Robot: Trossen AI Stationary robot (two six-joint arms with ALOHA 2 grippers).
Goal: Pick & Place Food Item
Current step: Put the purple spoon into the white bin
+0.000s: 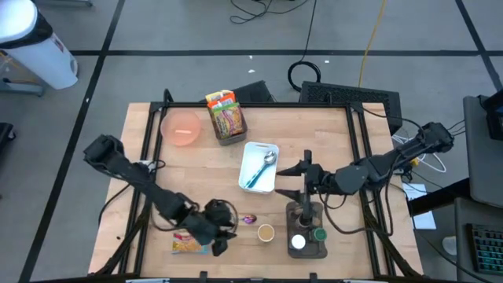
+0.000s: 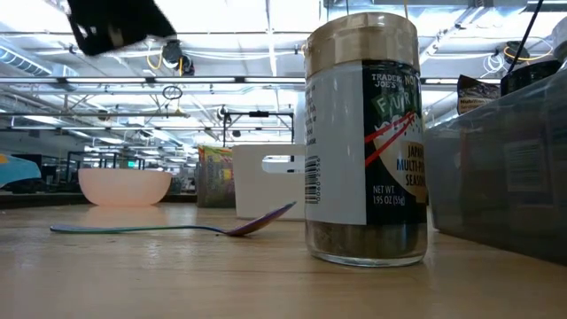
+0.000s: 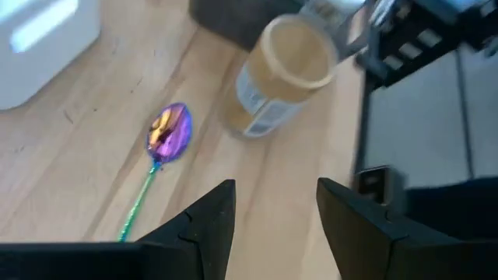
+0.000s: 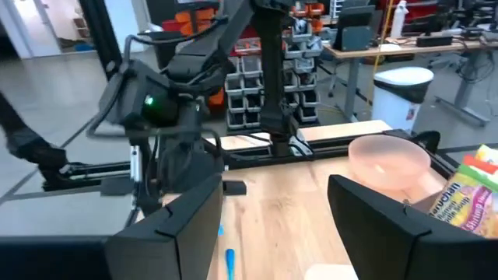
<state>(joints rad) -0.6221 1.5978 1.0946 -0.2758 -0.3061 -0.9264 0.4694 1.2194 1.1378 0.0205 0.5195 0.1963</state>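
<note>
Dark left fingers (image 3: 214, 225) parted, empty.

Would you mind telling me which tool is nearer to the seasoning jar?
Left. The left tool hangs just beside the seasoning jar, open; the right tool waits farther off, above the white tray.

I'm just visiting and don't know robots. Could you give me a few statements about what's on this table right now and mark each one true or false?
1. The left gripper holds nothing; its fingers stand open above bare wood. True.
2. The pink bowl sits in the white tray. False: it stands on the table beside the snack container; the white tray holds a spoon.
3. A purple-headed spoon lies on the table near the seasoning jar. True.
4. The seasoning jar lies on its side. False: it stands upright.
5. The right gripper is clamped on the pink bowl. False: it is open and empty.
</note>
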